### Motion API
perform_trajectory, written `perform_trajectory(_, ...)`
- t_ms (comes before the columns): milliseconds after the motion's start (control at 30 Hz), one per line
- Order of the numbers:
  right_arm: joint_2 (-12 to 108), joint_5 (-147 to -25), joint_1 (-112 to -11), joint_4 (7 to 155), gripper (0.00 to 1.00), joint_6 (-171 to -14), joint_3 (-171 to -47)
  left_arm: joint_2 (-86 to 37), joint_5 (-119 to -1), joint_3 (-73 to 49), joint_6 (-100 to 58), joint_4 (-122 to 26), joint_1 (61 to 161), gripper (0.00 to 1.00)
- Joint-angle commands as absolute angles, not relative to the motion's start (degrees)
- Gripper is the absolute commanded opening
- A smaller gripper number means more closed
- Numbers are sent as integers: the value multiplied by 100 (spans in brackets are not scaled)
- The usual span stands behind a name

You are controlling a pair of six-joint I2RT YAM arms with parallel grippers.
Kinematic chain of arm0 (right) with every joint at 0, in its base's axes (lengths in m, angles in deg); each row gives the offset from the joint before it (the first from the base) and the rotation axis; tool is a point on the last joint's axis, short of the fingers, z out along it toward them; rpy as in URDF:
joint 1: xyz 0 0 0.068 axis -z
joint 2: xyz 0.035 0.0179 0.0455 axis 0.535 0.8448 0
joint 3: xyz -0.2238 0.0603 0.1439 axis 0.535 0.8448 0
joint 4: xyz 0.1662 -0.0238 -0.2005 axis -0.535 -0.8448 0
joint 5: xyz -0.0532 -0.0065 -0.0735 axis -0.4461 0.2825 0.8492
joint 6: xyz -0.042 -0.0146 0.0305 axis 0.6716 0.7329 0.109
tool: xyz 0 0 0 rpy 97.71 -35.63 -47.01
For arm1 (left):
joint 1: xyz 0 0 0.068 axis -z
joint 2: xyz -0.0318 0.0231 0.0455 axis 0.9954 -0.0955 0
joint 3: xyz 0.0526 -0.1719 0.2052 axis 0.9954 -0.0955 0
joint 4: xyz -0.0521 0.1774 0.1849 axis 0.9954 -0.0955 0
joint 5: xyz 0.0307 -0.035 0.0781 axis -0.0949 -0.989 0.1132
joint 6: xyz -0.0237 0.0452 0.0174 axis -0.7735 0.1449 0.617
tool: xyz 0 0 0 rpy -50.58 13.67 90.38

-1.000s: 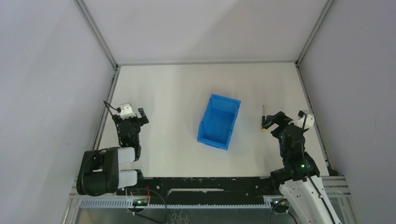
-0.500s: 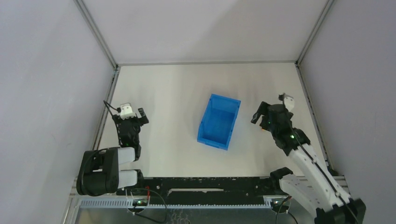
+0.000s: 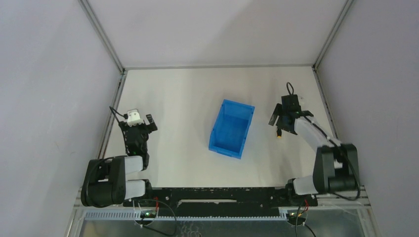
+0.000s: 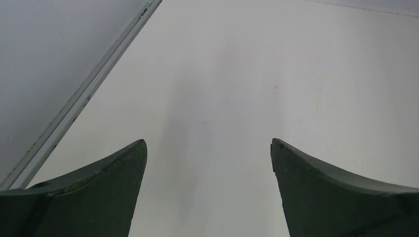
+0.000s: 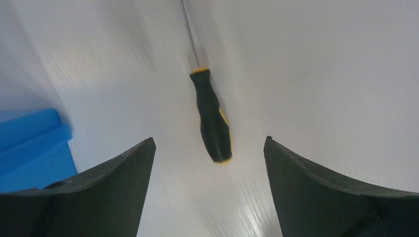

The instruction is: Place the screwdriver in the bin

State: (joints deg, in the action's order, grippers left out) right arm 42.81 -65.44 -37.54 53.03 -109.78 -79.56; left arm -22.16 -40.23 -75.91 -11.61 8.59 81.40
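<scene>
Screwdriver [image 5: 211,121] lies between the wide-apart jaws of our right gripper [image 5: 206,140], touching neither, shaft toward 12 o'clock; bin [image 5: 29,148] at 9 o'clock.

I see the bin [image 3: 231,129] as one plain bright blue, with no marking on it. The screwdriver [image 5: 212,122] has a black handle with a yellow-orange collar, a yellow-orange stripe down one side and the same colour at its butt; its thin shaft looks grey and blurred. The table [image 3: 178,103] is plain off-white, with fine ribbing in my right wrist view. The right hand [image 5: 208,139] and left hand [image 4: 208,141] both show dark green-grey fingers [image 5: 99,192]. The left arm [image 3: 134,143] and right arm [image 3: 311,131] are black with white sections, and the walls [image 3: 49,98] are pale grey
</scene>
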Motion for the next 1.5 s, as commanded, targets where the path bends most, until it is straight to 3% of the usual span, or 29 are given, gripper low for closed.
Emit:
perform_trajectory(0, 5295, -6835, -3675, 5438, 88, -10501, -8610, -2123, -4004, -7344, -1045, 1078, 8168, 100)
perform_trajectory(100, 5946, -6912, -3665, 5404, 84, -10450, -8863, -2122, -4002, -7347, -1043, 1074, 8163, 100)
perform_trajectory(200, 6335, -6986, -3615, 5314, 75, -10484, -9033, -2124, -4008, -7342, -1043, 1078, 8168, 100)
perform_trajectory(333, 6575, -7024, -3536, 5200, 52, -10562, -9098, -2121, -4002, -7348, -1043, 1078, 8162, 100)
perform_trajectory(433, 6469, -6888, -3517, 5184, 23, -10652, -9100, -2123, -4001, -7347, -1041, 1078, 8170, 100)
perform_trajectory(533, 6107, -6784, -3506, 5103, 11, -10681, -9144, -2124, -4006, -7346, -1043, 1078, 8163, 100)
perform_trajectory(867, 4532, -7371, -3349, 3374, 7, -11247, -9873, -2123, -4003, -7341, -1043, 1078, 8167, 100)
perform_trajectory(1000, 3877, -7889, -3570, 3119, 2, -11392, -10061, -2124, -4002, -7344, -1043, 1078, 8168, 100)
perform_trajectory(1233, 3437, -8159, -4975, 3180, 4, -11763, -10605, -2124, -4004, -7346, -1043, 1078, 8169, 100)
perform_trajectory(1467, 3867, -7343, -6429, 3594, 5, -12363, -10990, -2124, -4001, -7347, -1038, 1078, 8162, 100)
